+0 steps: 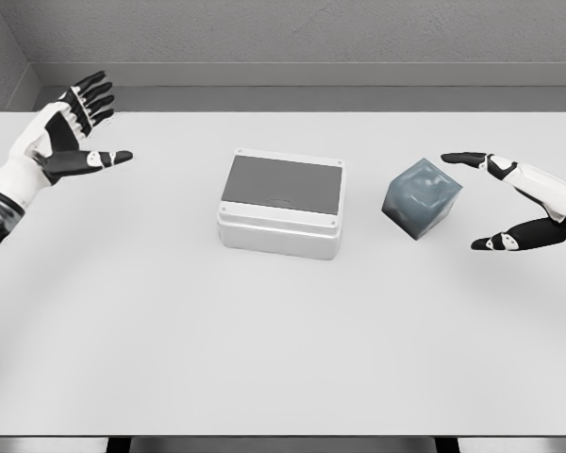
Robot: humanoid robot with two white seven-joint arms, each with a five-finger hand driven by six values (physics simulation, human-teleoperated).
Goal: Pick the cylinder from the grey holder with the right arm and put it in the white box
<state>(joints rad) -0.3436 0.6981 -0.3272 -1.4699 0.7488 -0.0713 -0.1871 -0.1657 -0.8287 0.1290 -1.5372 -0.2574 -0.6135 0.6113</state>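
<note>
The white box [281,209] sits at the table's middle, its dark grey lid panel facing up. To its right stands the grey holder [422,197], a bluish-grey block turned at an angle; no cylinder shows on it from this view. My right hand [481,203] hovers just right of the holder, fingers spread wide with thumb low and forefinger high, holding nothing and apart from the block. My left hand [80,132] is raised at the far left, fingers spread and empty.
The white table [264,349] fills the view, with its front edge near the bottom. A grey wall and floor strip run behind the far edge.
</note>
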